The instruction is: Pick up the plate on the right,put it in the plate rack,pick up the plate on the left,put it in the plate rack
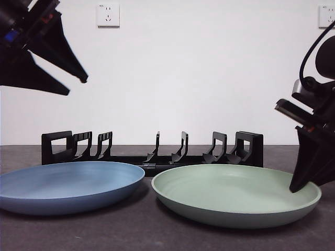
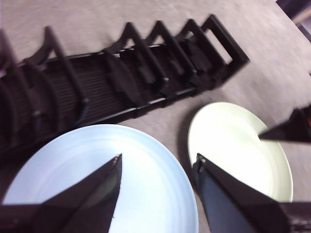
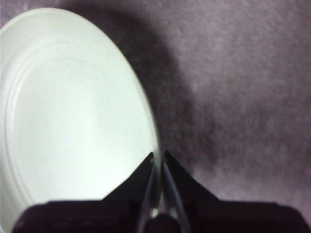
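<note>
Two plates lie flat on the dark bench point(image 1: 157, 230), side by side and just apart: a blue plate point(image 1: 68, 185) toward nine o'clock and a green plate point(image 1: 235, 193) toward three o'clock. Behind both, toward twelve o'clock, the long black plate rack point(image 1: 152, 149) stretches across, its curved prongs upright and holding nothing.

The right hand point(image 3: 158, 158) is down at the green plate's outer rim, at about three o'clock on the plate. Its jaws are drawn nearly together with the rim edge between them, pinching it; the plate rests on the bench.

The left hand point(image 2: 158, 162) hangs high above the blue plate, jaws about half open and touching nothing.
</note>
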Controlling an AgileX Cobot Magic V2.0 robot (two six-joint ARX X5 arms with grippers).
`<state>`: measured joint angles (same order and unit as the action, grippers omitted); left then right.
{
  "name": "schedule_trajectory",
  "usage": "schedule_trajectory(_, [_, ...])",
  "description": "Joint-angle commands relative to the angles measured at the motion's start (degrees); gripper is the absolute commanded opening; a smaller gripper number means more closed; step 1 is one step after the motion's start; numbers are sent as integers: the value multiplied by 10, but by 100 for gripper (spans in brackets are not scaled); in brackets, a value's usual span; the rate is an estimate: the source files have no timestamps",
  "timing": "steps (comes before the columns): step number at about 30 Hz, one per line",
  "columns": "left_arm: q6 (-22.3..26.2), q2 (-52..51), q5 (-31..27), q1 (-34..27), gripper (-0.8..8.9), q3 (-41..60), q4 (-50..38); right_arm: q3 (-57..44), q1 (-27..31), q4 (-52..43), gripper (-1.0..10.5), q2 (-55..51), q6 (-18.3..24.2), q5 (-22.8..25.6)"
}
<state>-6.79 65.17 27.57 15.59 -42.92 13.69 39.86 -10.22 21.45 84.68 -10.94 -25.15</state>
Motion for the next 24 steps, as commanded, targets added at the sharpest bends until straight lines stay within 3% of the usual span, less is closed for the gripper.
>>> schedule_trajectory(1, [132, 2, 42, 27, 252, -6, 1, 19, 0, 22, -12, -21, -1, 0])
schedule_trajectory(6, [224, 2, 5, 125, 252, -18, 25, 63, -1, 77, -12, -36, 4, 2])
schedule_trajectory(12, [340, 2, -131, 301, 250, -44, 102, 103, -15, 130, -12, -36, 21, -1])
schedule_trajectory(17, [382, 10, -283, 438, 247, -55, 111, 108, -37, 147, -12, -36, 30, -2])
schedule_trajectory(19, [399, 20, -310, 460, 246, -56, 112, 108, -46, 147, -12, -36, 30, -3])
schedule_trajectory(24, [400, 59, -293, 463, 244, -56, 127, 108, -53, 148, -12, -36, 29, -3])
